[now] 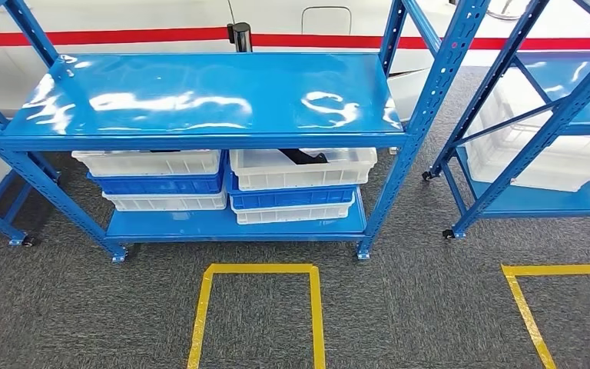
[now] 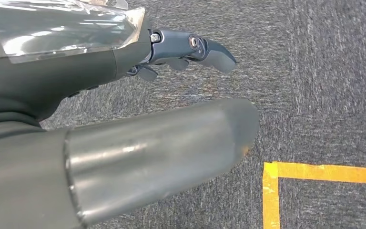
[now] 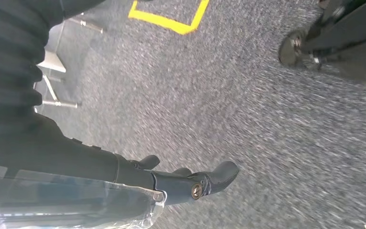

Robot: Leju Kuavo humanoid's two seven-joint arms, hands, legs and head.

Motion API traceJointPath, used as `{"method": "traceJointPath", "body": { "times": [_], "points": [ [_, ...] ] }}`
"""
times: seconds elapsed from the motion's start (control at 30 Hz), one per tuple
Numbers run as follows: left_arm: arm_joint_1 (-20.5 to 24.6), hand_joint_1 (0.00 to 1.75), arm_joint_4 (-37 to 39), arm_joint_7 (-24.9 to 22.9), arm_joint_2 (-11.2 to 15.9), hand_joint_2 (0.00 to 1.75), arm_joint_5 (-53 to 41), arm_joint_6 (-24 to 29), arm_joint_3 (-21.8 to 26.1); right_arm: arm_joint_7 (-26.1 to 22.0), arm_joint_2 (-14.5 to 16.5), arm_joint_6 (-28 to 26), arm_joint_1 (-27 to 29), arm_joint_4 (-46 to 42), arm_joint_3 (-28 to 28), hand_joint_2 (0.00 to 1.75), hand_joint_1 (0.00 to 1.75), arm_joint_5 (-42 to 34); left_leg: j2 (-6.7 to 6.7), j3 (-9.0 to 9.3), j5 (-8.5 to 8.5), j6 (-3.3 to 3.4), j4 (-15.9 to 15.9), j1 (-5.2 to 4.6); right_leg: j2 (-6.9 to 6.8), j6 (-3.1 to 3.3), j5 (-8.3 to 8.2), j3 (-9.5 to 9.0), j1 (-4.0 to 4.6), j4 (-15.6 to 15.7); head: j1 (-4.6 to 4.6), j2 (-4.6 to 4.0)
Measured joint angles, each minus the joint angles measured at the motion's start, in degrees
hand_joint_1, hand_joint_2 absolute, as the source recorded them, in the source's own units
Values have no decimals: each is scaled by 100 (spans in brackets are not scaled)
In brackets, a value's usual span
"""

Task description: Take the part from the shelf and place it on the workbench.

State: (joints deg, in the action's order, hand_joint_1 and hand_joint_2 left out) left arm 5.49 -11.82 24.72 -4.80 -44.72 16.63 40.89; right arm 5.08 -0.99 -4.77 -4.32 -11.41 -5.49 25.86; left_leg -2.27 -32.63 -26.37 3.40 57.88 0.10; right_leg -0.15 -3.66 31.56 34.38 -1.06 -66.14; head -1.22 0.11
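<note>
while facing the blue shelf [image 1: 200, 100] from the head view, saw the dark part [image 1: 304, 156] lying in the top white bin [image 1: 303, 168] on the right stack of the lower level, under the glossy top deck. beside it, a left stack of white and blue bins [image 1: 156, 180]. on the grey carpet [image 1: 415, 307] in front, yellow tape [image 1: 258, 269] marking a square. second shelf [image 1: 538, 115] to the right, holding a white bin. left hand [image 2: 124, 119] hung over carpet near tape, holding nothing, fingers [image 2: 190, 47] extended and apart from the thumb. right hand [image 3: 138, 176] likewise empty over carpet, fingers [image 3: 209, 179] loosely extended.
</note>
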Motion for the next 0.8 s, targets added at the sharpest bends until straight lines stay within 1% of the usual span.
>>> {"method": "traceJointPath", "body": {
  "times": [0.03, 0.07, 0.1, 0.13, 0.17, 0.2, 0.23, 0.3, 0.37, 0.47, 0.5, 0.57, 0.6, 0.7, 0.73, 0.8],
  "points": [
    [0, 0, 0, -2, -4, 0, 1, 1, 1, -5, -2, -21, -7, -1, 0, 0, 0, 3, -29, 2, -11, -26, 16, -12, 12, -16, -151, -176, -7, 398, -1, 0],
    [0, 0, 0, -3, -5, 0, 3, 2, 1, -10, -3, -55, -16, -1, 0, 0, 0, 6, -48, -2, -26, -52, 32, -25, 23, -1, -262, -304, -18, 701, 3, 0],
    [-1, 0, 0, -5, -2, 0, 5, 3, 1, -14, 1, -94, -25, -2, 0, 0, 0, 7, -59, -9, -44, -45, 46, -41, 32, 33, -305, -355, -28, 829, 6, 0],
    [-2, 0, 0, -7, 1, 0, 7, 5, 1, -14, 5, -130, -34, -2, 0, 0, 0, 6, -62, -15, -52, -25, 56, -54, 34, 73, -320, -359, -26, 845, 11, 0],
    [-2, 0, 0, -7, 2, 0, 9, 6, 0, -14, 9, -153, -38, -2, 0, 0, 0, 3, -58, -19, -50, 5, 55, -53, 34, 98, -332, -368, -30, 849, 14, 0],
    [-3, 0, 0, -7, 1, 0, 9, 7, 0, -14, 11, -163, -39, -2, 0, 0, 0, -2, -55, -20, -42, 31, 49, -49, 35, 109, -338, -374, -26, 847, 14, 0],
    [-3, 0, 0, -6, -2, 0, 9, 7, 0, -14, 11, -168, -38, -2, 0, 0, 0, -5, -51, -19, -28, 27, 41, -43, 39, 120, -343, -370, -13, 846, 14, 0],
    [-2, 0, 0, -5, -7, 0, 9, 7, 0, -14, 9, -172, -35, -2, 0, 0, 0, -10, -40, -14, -18, 6, 25, -31, 44, 145, -346, -363, 3, 844, 14, 0],
    [-1, 0, 0, -5, -7, 0, 9, 7, 0, -14, 9, -174, -36, -2, 0, 0, 0, -11, -30, -9, -13, -30, 14, -22, 46, 165, -345, -360, 14, 842, 15, 0],
    [-2, 0, 0, -5, -8, 0, 11, 7, 0, -14, 9, -174, -38, -2, 0, 0, 0, -11, -28, -8, -10, -123, 1, -6, 46, 169, -342, -354, 32, 840, 14, 0],
    [-2, 0, 0, -6, -9, 0, 11, 7, 0, -14, 9, -174, -38, -2, 0, 0, 0, -11, -28, -8, -11, -142, -1, -4, 46, 169, -342, -351, 37, 839, 14, 0],
    [-2, 0, 0, -7, -10, 0, 11, 7, 0, -16, 9, -177, -37, -2, 0, 0, 0, -13, -28, -8, -11, -152, -2, -7, 46, 170, -342, -347, 44, 839, 13, 0],
    [-2, 0, 0, -7, -10, 0, 11, 7, 0, -18, 9, -178, -37, -2, -1, 44, 0, -15, -28, -9, -11, -153, -2, -10, 46, 170, -342, -345, 46, 839, 14, 0],
    [-2, 0, 0, -6, -10, 131, 11, 7, 0, -24, 11, -179, -37, -2, -2, 175, 0, -20, -27, -10, -11, -153, -1, -22, 46, 170, -342, -342, 42, 839, 13, 0],
    [-2, 0, 0, -6, -10, 175, 10, 7, 0, -25, 13, -179, -36, -2, -2, 175, 0, -20, -27, -10, -11, -153, -1, -29, 46, 169, -342, -342, 39, 839, 13, 0],
    [-2, 0, 0, -7, -10, 175, 10, 6, 0, -25, 15, -179, -35, -2, -2, 175, 0, -20, -26, -10, -11, -152, -1, -40, 46, 169, -342, -341, 35, 840, 13, 0]
  ]
}}
